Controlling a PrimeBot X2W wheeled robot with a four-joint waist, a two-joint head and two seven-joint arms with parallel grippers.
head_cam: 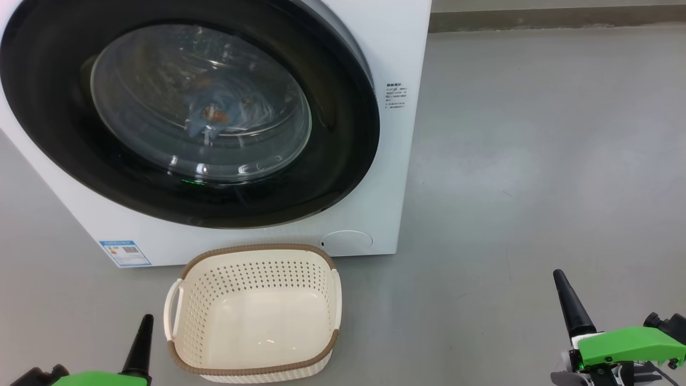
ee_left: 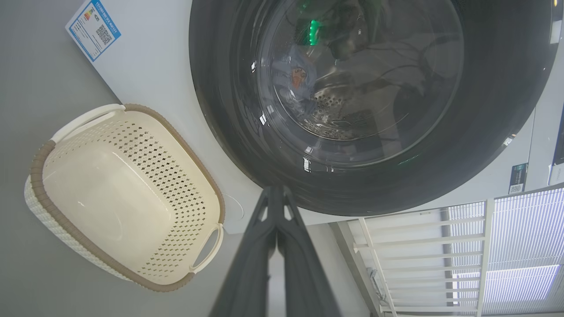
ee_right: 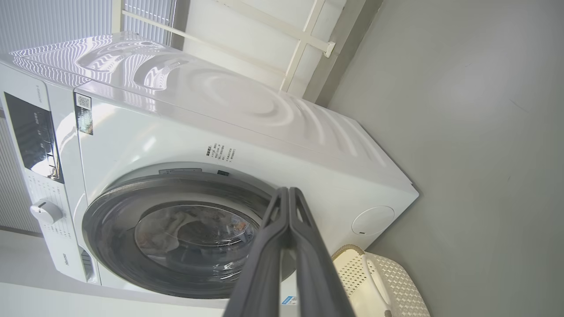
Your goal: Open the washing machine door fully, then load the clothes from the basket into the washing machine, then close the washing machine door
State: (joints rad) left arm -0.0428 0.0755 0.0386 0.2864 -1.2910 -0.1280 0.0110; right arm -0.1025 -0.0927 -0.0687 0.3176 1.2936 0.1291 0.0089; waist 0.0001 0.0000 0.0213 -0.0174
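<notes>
Door (head_cam: 177, 123) closed on the washer (head_cam: 396, 64), through whose glass we see the blue clothes (head_cam: 217, 112) lying inside the drum. Basket (head_cam: 257, 249) upright on the floor (head_cam: 536, 161) just before the washer, below the door, its bare cream bottom in our sight. We find the left tool (ee_left: 276, 193) and the right tool (ee_right: 288, 191) each with fingers pressed together at the tips, holding nothing, both low and touching neither washer nor basket, the left near the basket, the right well apart from it.
</notes>
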